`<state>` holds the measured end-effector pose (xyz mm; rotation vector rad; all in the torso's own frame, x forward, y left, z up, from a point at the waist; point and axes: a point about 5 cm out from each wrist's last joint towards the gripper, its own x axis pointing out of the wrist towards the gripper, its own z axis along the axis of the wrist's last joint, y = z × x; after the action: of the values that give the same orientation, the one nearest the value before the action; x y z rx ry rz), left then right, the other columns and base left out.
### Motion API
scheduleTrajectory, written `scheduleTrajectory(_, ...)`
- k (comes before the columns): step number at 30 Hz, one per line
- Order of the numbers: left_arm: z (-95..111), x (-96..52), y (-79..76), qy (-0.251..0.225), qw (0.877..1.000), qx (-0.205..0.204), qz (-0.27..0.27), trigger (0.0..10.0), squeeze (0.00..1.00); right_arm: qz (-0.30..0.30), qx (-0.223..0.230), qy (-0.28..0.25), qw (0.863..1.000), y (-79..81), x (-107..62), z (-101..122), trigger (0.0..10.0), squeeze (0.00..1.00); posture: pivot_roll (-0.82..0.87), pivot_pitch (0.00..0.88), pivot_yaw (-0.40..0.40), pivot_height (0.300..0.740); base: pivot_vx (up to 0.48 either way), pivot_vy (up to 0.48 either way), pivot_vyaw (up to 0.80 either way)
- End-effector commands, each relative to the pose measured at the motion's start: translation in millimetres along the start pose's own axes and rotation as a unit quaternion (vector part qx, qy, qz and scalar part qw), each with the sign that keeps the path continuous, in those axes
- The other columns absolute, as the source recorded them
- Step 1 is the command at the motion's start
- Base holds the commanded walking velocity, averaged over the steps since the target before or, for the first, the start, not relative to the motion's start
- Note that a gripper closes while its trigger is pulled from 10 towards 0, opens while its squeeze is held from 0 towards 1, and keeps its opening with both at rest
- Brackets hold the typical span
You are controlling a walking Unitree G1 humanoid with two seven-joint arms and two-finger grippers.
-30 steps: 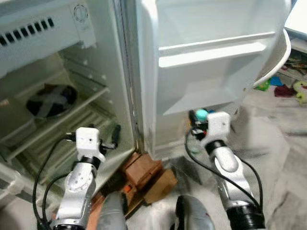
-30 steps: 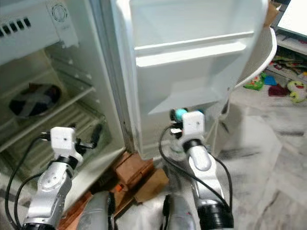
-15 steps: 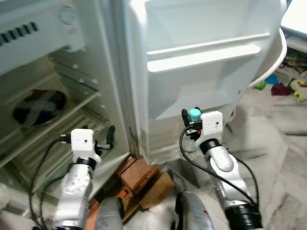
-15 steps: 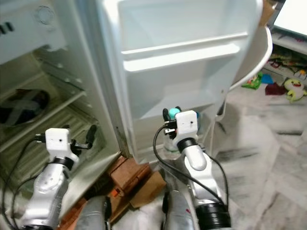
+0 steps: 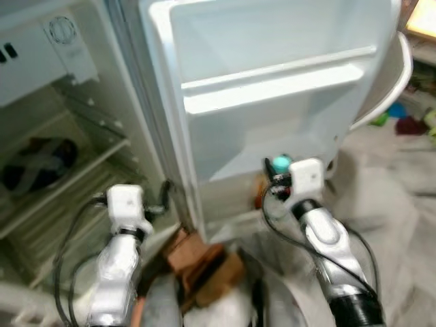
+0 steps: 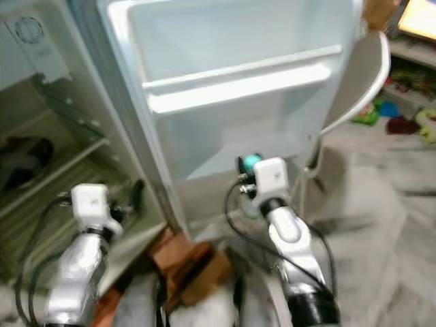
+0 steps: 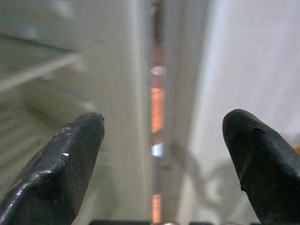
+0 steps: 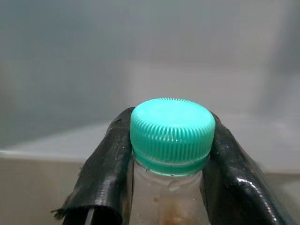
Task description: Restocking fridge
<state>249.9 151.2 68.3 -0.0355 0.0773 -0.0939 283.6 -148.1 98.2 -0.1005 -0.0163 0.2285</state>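
Right below the fridge door (image 5: 272,102) shelf, we've got the bottle (image 8: 171,140) pinched by the neck in our right gripper (image 5: 276,178), fingers (image 8: 105,173) clamped either side just under the teal cap (image 5: 280,163). It's standing upright, long axis vertical, cap pointing up at that door shelf, so the coming move looks like a lift up and in toward the door. Our left gripper (image 7: 159,154) is spread wide with nothing in it, aimed at the hinge gap beside the door, so the right arm is clearly the closer one.
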Motion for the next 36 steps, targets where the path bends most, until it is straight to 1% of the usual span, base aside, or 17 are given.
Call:
scheduleTrajectory(1, 2.1, -3.6, 14.2, 0.002, 1.000, 0.013, 0.023, 10.0, 0.00, 0.027, 0.015, -0.024, 0.999, 13.0, 2.8, 11.1, 10.0, 0.00, 0.05, 0.064, 0.015, 0.636, 0.000, 0.000, 0.00)
scheduleTrajectory(2, 1.2, -6.8, 17.4, 0.007, 0.999, 0.019, 0.033, 10.0, 0.00, 0.046, 0.024, -0.020, 0.998, 19.3, 1.8, 9.2, 10.0, 0.00, 0.05, 0.073, 0.017, 0.636, 0.000, 0.000, 0.00)
scheduleTrajectory(5, 0.7, -11.2, 20.7, 0.010, 0.999, 0.025, 0.040, 10.0, 0.00, 0.061, 0.025, -0.019, 0.998, 25.4, 0.8, 8.2, 10.0, 0.00, 0.06, 0.091, 0.021, 0.636, 0.000, 0.000, 0.00)
scheduleTrajectory(9, 0.4, -31.1, 38.8, 0.026, 0.995, 0.044, 0.080, 10.0, 0.00, 0.090, 0.026, -0.017, 0.995, 40.1, 3.8, 3.5, 10.0, 0.00, 0.10, 0.145, 0.024, 0.636, 0.000, 0.000, 0.00)
scheduleTrajectory(12, 0.7, -36.5, 44.4, 0.031, 0.994, 0.046, 0.090, 10.0, 0.00, 0.095, 0.027, -0.018, 0.995, 43.0, 5.2, 3.8, 10.0, 0.00, 0.11, 0.154, 0.022, 0.636, 0.000, 0.000, 0.00)
scheduleTrajectory(13, 2.6, -44.1, 52.4, 0.033, 0.992, 0.052, 0.109, 10.0, 0.00, 0.100, 0.030, -0.019, 0.994, 45.5, 7.1, 5.0, 10.0, 0.00, 0.12, 0.166, 0.019, 0.636, 0.000, 0.000, 0.00)
scheduleTrajectory(15, 2.7, -52.7, 59.2, 0.041, 0.990, 0.053, 0.124, 10.0, 0.00, 0.104, 0.029, -0.019, 0.994, 46.7, 9.3, 4.6, 10.0, 0.00, 0.13, 0.179, 0.017, 0.636, 0.000, 0.000, 0.00)
scheduleTrajectory(16, 2.7, -52.7, 59.2, 0.041, 0.990, 0.053, 0.124, 10.0, 0.00, 0.104, 0.029, -0.019, 0.994, 46.7, 9.3, 4.6, 10.0, 0.00, 0.13, 0.179, 0.017, 0.636, 0.000, 0.000, 0.00)
scheduleTrajectory(18, 2.5, -64.2, 64.2, 0.051, 0.988, 0.057, 0.134, 10.0, 0.00, 0.106, 0.026, -0.018, 0.994, 45.1, 13.0, 4.7, 10.0, 0.00, 0.15, 0.198, 0.008, 0.636, 0.000, 0.000, 0.00)
scheduleTrajectory(19, 2.5, -64.2, 64.2, 0.051, 0.988, 0.057, 0.134, 10.0, 0.00, 0.106, 0.026, -0.018, 0.994, 45.1, 13.0, 4.7, 10.0, 0.00, 0.15, 0.198, 0.008, 0.636, 0.000, 0.000, 0.00)
scheduleTrajectory(23, 5.0, -78.8, 63.4, 0.067, 0.987, 0.058, 0.136, 10.0, 0.00, 0.108, 0.014, -0.021, 0.994, 39.8, 19.7, 5.4, 10.0, 0.00, 0.16, 0.233, 0.003, 0.606, 0.000, 0.000, 0.00)
scheduleTrajectory(26, 7.2, -78.8, 62.2, 0.073, 0.987, 0.056, 0.131, 10.0, 0.00, 0.105, -0.008, -0.030, 0.994, 35.9, 29.9, 9.2, 10.0, 0.00, 0.17, 0.261, 0.010, 0.586, 0.000, 0.000, 0.00)
scheduleTrajectory(31, 12.9, -79.2, 61.3, 0.071, 0.988, 0.056, 0.128, 10.0, 0.00, 0.105, -0.034, -0.040, 0.993, 32.9, 37.3, 15.1, 10.0, 0.00, 0.17, 0.268, 0.015, 0.571, 0.000, 0.000, 0.00)
scheduleTrajectory(32, 18.0, -77.8, 59.7, 0.065, 0.989, 0.054, 0.125, 10.0, 0.00, 0.112, -0.062, -0.054, 0.990, 29.9, 42.6, 20.3, 10.0, 0.00, 0.18, 0.283, 0.017, 0.571, 0.000, 0.000, 0.00)
scheduleTrajectory(33, 18.0, -77.8, 59.7, 0.065, 0.989, 0.054, 0.125, 10.0, 0.00, 0.112, -0.062, -0.054, 0.990, 29.9, 42.6, 20.3, 10.0, 0.00, 0.18, 0.283, 0.017, 0.571, 0.000, 0.000, 0.00)
scheduleTrajectory(34, 22.8, -78.3, 59.1, 0.061, 0.989, 0.054, 0.126, 10.0, 0.00, 0.109, -0.091, -0.066, 0.988, 26.3, 47.5, 24.3, 10.0, 0.00, 0.18, 0.292, 0.018, 0.571, 0.000, 0.000, 0.00)
scheduleTrajectory(36, 25.2, -79.2, 59.1, 0.059, 0.988, 0.054, 0.128, 10.0, 0.00, 0.105, -0.108, -0.070, 0.986, 24.7, 50.6, 25.5, 10.0, 0.00, 0.19, 0.299, 0.018, 0.571, 0.000, 0.000, 0.00)
